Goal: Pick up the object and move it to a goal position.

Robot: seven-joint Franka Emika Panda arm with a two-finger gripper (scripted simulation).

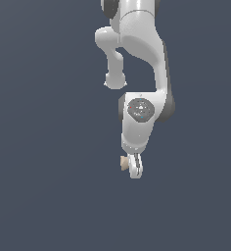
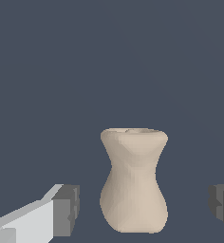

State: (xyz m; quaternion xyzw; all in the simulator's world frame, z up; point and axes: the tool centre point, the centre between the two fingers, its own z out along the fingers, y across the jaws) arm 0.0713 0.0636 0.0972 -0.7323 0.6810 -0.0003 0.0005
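Observation:
The object (image 2: 134, 182) is a small beige spool-shaped piece, pinched at the middle with wider ends. In the wrist view it lies between my two fingers (image 2: 66, 209), with a clear gap on each side. My gripper (image 2: 143, 211) is open and empty around it. In the exterior view the gripper (image 1: 134, 166) hangs low below the white arm, and only a small tan part of the object (image 1: 123, 163) shows at the exterior view's left of the fingers; the rest is hidden behind them.
The white arm (image 1: 137, 59) comes down from the top of the exterior view. The ground is a plain dark grey-blue surface (image 1: 49, 196) all around, with no other objects in view.

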